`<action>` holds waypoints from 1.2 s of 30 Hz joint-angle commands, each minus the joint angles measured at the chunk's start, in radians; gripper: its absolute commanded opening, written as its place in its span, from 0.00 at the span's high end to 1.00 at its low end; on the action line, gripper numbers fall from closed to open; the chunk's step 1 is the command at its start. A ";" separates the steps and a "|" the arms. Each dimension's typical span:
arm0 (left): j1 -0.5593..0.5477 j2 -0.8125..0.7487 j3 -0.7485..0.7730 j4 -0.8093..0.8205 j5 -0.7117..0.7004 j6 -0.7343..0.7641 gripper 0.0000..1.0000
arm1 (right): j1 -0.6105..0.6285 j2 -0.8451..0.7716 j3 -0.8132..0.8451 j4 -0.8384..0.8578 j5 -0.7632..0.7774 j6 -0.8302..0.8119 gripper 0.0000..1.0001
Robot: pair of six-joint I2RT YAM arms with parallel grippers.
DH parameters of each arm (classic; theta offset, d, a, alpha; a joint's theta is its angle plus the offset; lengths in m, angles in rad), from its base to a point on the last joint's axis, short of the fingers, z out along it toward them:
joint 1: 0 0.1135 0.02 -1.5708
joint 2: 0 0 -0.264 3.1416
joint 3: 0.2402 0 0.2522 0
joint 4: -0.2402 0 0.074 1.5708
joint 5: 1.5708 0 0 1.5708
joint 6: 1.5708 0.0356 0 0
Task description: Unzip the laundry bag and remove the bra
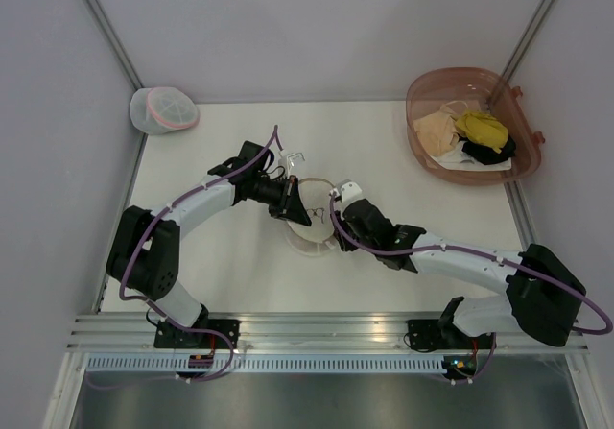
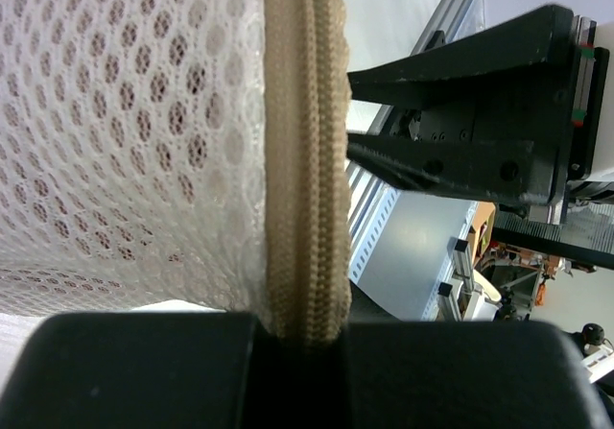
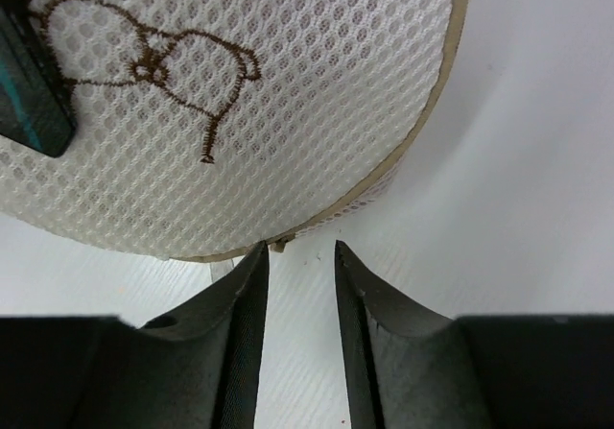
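The cream mesh laundry bag (image 1: 313,223) lies mid-table between both grippers. In the right wrist view its face (image 3: 288,83) shows the stitched bra outline (image 3: 144,59). My left gripper (image 1: 292,202) is shut on the bag's beige zipper band (image 2: 305,160), which runs straight into its closed jaws (image 2: 302,328). My right gripper (image 1: 337,215) is at the bag's right rim, its jaws (image 3: 300,247) slightly open and empty. A small zipper tab (image 3: 281,246) sits just by its left fingertip (image 3: 257,256). The zipper looks closed. The red bra is hidden.
A whiter round bag with a pink band (image 1: 163,110) sits at the back left corner. A pink basket (image 1: 418,91) at the back right holds a yellow garment (image 1: 482,129), a beige one and a black one. Enclosure walls surround the table.
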 commanded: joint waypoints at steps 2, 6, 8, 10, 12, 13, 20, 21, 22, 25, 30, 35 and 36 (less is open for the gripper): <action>0.003 -0.018 0.034 0.009 0.021 0.035 0.98 | 0.002 -0.043 -0.008 0.025 -0.064 -0.010 0.57; 0.006 -0.019 0.037 0.015 0.030 0.031 0.98 | 0.002 -0.050 -0.042 0.051 -0.070 -0.012 0.47; 0.006 -0.019 0.036 0.031 0.050 0.017 0.98 | 0.004 -0.047 -0.054 0.089 -0.065 -0.013 0.47; 0.006 -0.018 0.037 0.035 0.058 0.005 0.98 | 0.002 -0.028 -0.062 0.105 -0.059 -0.013 0.47; 0.006 -0.013 0.042 0.037 0.058 -0.002 0.98 | 0.002 -0.007 -0.062 0.128 -0.055 -0.012 0.48; 0.007 -0.010 0.043 0.038 0.067 -0.006 0.98 | 0.002 0.001 -0.063 0.146 -0.048 -0.010 0.49; 0.007 -0.009 0.039 0.038 0.072 -0.017 0.98 | 0.002 0.045 -0.076 0.247 -0.045 -0.001 0.57; 0.007 -0.007 0.039 0.040 0.073 -0.019 0.98 | 0.004 0.052 -0.074 0.257 -0.041 -0.001 0.59; 0.007 -0.007 0.039 0.040 0.073 -0.020 0.98 | 0.001 0.053 -0.072 0.269 -0.036 0.001 0.61; 0.007 -0.010 0.037 0.040 0.076 -0.022 0.98 | 0.004 0.052 -0.077 0.283 -0.010 0.002 0.75; 0.007 -0.010 0.033 0.040 0.076 -0.017 0.98 | 0.002 0.015 -0.069 0.231 0.079 0.004 0.99; 0.006 0.013 0.048 0.009 0.067 0.006 0.98 | 0.004 0.003 0.021 -0.027 0.238 0.020 1.00; 0.007 0.021 0.054 0.002 0.061 0.021 0.98 | 0.002 0.003 0.035 -0.068 0.307 0.024 1.00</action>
